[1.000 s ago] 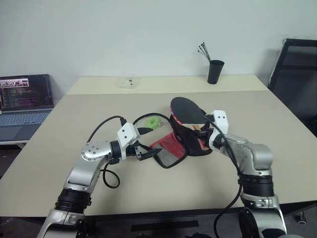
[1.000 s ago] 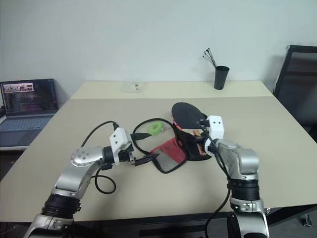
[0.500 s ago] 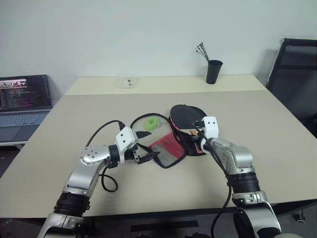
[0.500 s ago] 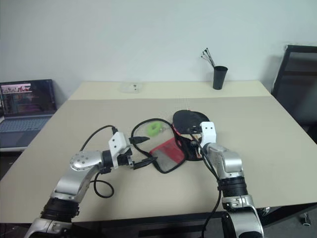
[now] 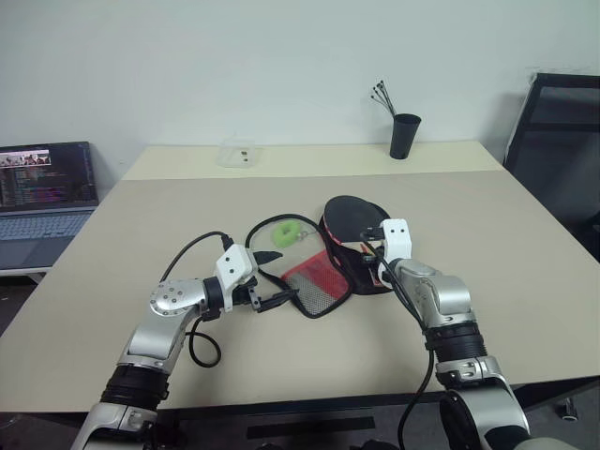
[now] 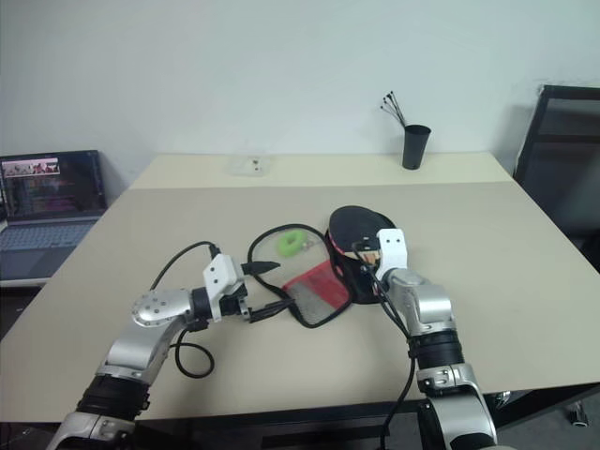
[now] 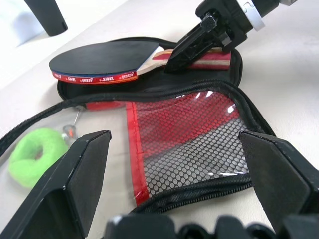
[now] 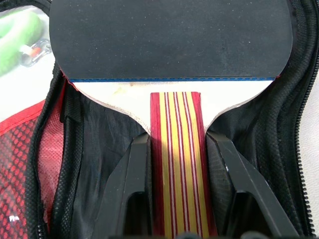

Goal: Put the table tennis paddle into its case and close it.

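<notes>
Lying open on the beige table (image 5: 487,244), the black case (image 5: 349,267) has its mesh and red flap (image 7: 189,144) folded out toward seven o'clock, and the paddle (image 8: 172,64) rests on the black inner half at about two o'clock from that flap. The right gripper (image 8: 174,164) pinches the striped wooden handle (image 8: 178,164) of the paddle: one black finger (image 8: 130,184) presses on each side of the handle, and the black rubber head lies beyond the fingertips, partly outside the zip line of the case. In the left wrist view the paddle sits nearly flat, with its red edge band facing the camera and its head just past the rim of the case. The left gripper (image 5: 281,300) has its jaws spread wide; it hovers just at the nine o'clock side of the mesh flap, with one finger (image 7: 75,184) on either side of the flap in its own view, and I cannot tell if they touch the fabric. A lime-green ring (image 5: 287,234) lies within the clear part of the open case at eleven o'clock from the flap, joined to the case by a small metal clip. Far back on the table, at one o'clock, a black cup (image 5: 405,136) with thin sticks stands, and a small clear box (image 5: 238,153) is at eleven o'clock. A laptop (image 5: 42,202) is open at nine o'clock, beside the table.
</notes>
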Tool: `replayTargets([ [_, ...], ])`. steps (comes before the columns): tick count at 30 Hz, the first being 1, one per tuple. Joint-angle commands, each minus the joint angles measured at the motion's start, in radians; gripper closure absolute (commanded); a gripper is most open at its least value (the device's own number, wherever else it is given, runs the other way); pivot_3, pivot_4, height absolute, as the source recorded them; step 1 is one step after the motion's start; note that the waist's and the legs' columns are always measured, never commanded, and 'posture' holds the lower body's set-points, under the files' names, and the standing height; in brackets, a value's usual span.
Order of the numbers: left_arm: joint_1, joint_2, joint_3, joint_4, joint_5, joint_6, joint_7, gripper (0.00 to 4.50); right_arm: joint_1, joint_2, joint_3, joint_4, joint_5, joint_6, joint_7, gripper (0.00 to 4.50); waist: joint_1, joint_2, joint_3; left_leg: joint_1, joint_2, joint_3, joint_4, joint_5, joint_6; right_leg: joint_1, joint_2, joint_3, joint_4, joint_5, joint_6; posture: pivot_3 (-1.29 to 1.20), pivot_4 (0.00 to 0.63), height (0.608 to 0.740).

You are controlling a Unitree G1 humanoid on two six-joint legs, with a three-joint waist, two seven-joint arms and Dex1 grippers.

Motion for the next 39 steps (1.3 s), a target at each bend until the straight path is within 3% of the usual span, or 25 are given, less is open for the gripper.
replayTargets([
  [1,-0.015,0.001,0.009,-0.006,0.001,-0.028,-0.005,0.0,-0.005,0.017,-0.03,-0.048,0.006,0.0,-0.039,3.41,0.0,0.0,0.0,0.0,0.0,0.0,0.0,0.0,0.0,0.0,0.0,0.0,0.0,0.0,0.0,0.0,0.15,0.74],
  [11,-0.009,0.005,0.013,-0.017,-0.002,-0.021,0.0,0.0,0.008,0.025,-0.022,-0.084,0.001,0.01,-0.072,0.27,0.0,0.0,0.0,0.0,0.0,0.0,0.0,0.0,0.0,0.0,0.0,0.0,0.0,0.0,0.0,0.0,0.15,0.74],
  [19,0.039,0.044,0.063,-0.04,-0.022,0.038,0.028,0.0,0.057,-0.017,0.009,-0.348,0.1,0.129,0.067,0.27,-0.002,0.0,0.0,0.0,0.001,0.0,0.0,0.0,0.0,0.0,0.0,0.0,0.0,0.0,0.0,0.0,0.15,0.74],
  [25,0.077,0.085,0.101,-0.011,-0.016,0.056,0.035,0.0,0.113,-0.212,0.025,-0.55,0.201,0.218,0.256,0.27,0.001,0.0,0.0,0.001,0.002,0.0,0.0,0.0,0.0,0.0,0.0,0.0,0.0,0.0,0.0,0.0,0.15,0.74],
  [28,0.083,0.099,0.111,0.004,-0.011,0.076,0.036,0.59,0.13,-0.353,0.029,-0.639,0.295,0.261,0.413,0.24,0.003,0.0,0.0,0.001,0.001,0.0,0.0,0.0,0.0,0.0,0.0,-0.001,0.0,0.0,0.0,0.0,0.15,0.74],
  [32,0.086,0.113,0.097,0.043,0.028,0.064,0.047,2.02,0.151,-0.536,0.027,-0.709,0.378,0.248,0.585,0.24,0.004,-0.001,-0.001,0.001,0.001,0.0,0.0,0.0,0.001,0.0,0.0,0.0,-0.001,0.0,0.0,0.0,0.15,0.74],
  [35,0.076,0.102,0.087,0.077,0.032,0.075,0.047,2.97,0.159,-0.621,0.021,-0.711,0.402,0.228,0.652,0.24,0.003,-0.001,-0.001,0.002,0.002,0.0,0.0,-0.001,0.001,0.001,0.0,0.0,-0.001,0.0,0.0,0.0,0.15,0.74],
  [39,0.037,0.065,0.075,0.136,0.038,0.095,0.066,4.41,0.162,-0.647,0.024,-0.703,0.408,0.206,0.667,0.24,0.004,-0.001,-0.001,0.002,0.002,0.0,0.0,-0.001,0.001,0.001,0.0,0.0,-0.001,0.0,0.0,0.0,0.15,0.74],
])
